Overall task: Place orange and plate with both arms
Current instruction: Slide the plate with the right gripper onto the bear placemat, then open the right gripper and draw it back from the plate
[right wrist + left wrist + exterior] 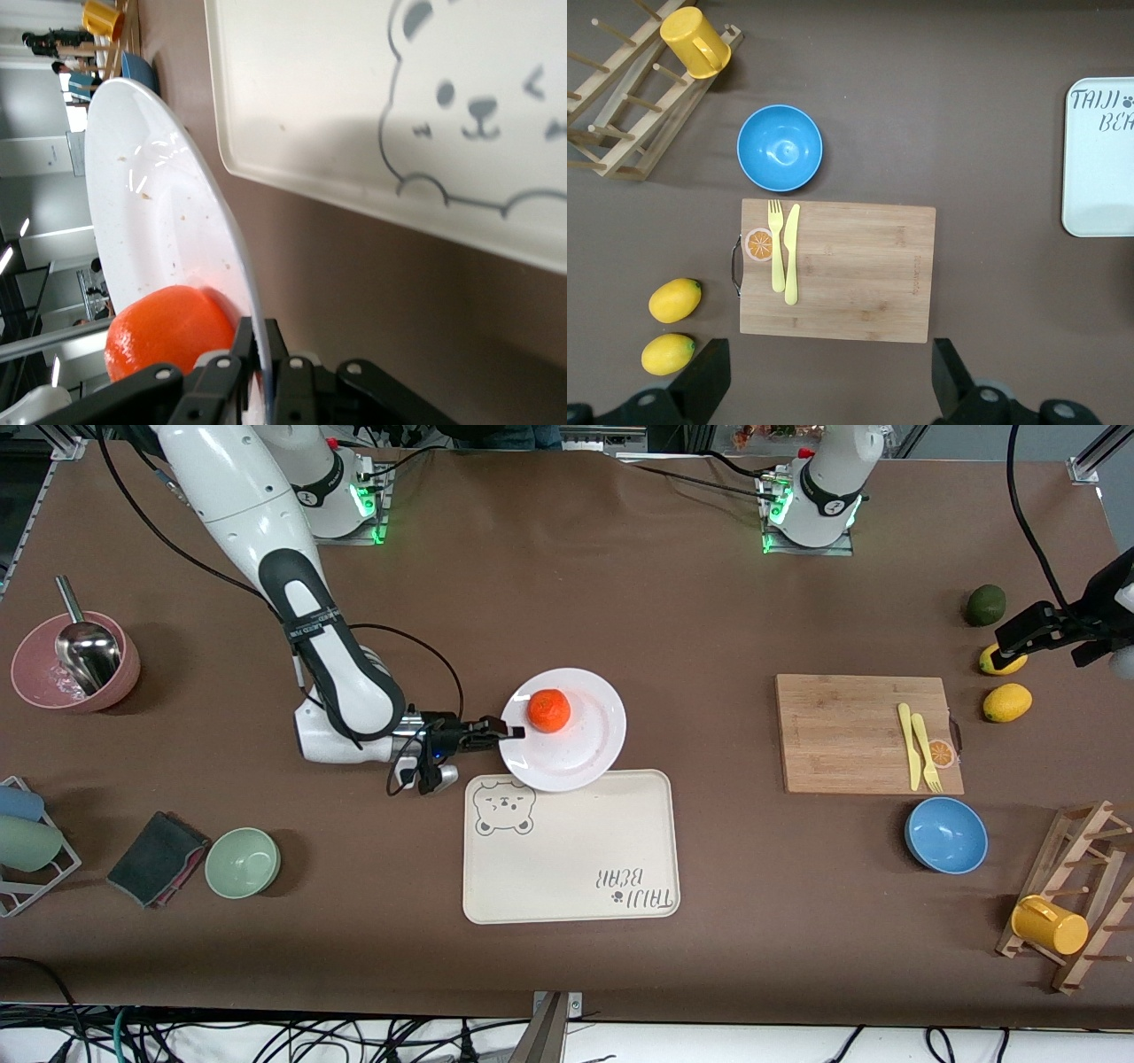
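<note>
Right claw (512, 732) pinches plate (594, 753) rim, orange (549, 710) aboard, apparently overlapping bear tray (567, 868); left claw (828, 376) open.

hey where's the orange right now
In the front view, the orange sits on the white plate, whose rim the right gripper pinches, beside the bear-printed tray.

Glossy white plate (576, 735); matt brown cloth table (620, 602); wooden board (850, 735); shiny metal ladle (84, 646).

orange (549, 710) red-orange | plate (592, 753) glossy white | tray (567, 859) cream, bear print
</note>
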`<state>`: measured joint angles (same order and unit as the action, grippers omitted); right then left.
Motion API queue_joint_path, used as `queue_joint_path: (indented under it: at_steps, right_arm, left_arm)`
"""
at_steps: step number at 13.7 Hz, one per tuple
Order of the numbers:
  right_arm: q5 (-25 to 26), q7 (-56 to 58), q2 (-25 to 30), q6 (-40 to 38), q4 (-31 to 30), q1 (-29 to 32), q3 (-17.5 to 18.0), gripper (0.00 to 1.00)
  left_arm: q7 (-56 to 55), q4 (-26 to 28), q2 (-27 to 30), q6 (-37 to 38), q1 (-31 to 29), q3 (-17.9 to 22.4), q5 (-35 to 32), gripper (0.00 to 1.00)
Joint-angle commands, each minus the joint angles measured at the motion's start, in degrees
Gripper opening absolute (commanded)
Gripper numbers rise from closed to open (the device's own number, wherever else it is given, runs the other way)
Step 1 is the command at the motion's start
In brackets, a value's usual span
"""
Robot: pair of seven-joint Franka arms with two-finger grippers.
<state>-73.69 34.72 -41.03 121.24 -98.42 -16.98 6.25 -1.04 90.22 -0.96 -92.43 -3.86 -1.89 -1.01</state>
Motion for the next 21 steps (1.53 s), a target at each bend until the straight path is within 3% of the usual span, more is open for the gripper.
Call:
queue_joint_path:
  at_steps: [1, 5, 7, 13, 14, 15, 18, 21]
  right_arm:
    - [3.11, -8.07, -6.76, -0.05, 10.67, -0.42, 0.26, 0.00]
    - [3.20, -13.35, -14.85, 13.20, 22.63, -3.57, 0.43, 0.00]
    - [4.33, -19.14, -18.72, 14.46, 29.31, -5.60, 0.26, 0.00]
    - [12.67, -23.39, -21.90, 18.42, 31.89, -7.10, 0.17, 0.00]
    - [15.21, -23.39, -21.73, 18.68, 31.80, -7.19, 0.17, 0.24]
    - [18.81, -23.13, -20.94, 18.68, 31.72, -7.19, 0.08, 0.99]
    - [38.12, -23.30, -17.52, 18.07, 31.54, -6.84, -0.97, 1.00]
    - [45.81, -23.30, -13.13, 17.28, 27.95, -6.84, -2.20, 1.00]
  left_arm:
    - [1.39, 0.31, 0.96, -0.47, 0.17, 0.22, 1.62, 1.00]
    - [1.39, -0.83, 0.69, -1.08, 0.17, 0.31, 1.53, 1.00]
    - [1.30, -0.92, 0.78, -1.88, 0.08, 0.31, 1.45, 1.00]
    - [1.30, -0.83, 0.78, -1.88, 0.08, 0.22, 1.53, 1.00]
    - [1.30, -0.83, 0.78, -1.88, 0.08, 0.22, 1.53, 1.00]
    - [1.30, -0.83, 0.78, -1.88, 0.08, 0.22, 1.53, 1.00]
    - [1.30, -0.83, 0.78, -1.88, 0.08, 0.22, 1.53, 1.00]
    - [1.21, -0.83, 0.78, -1.88, -0.01, 0.22, 1.53, 1.00]
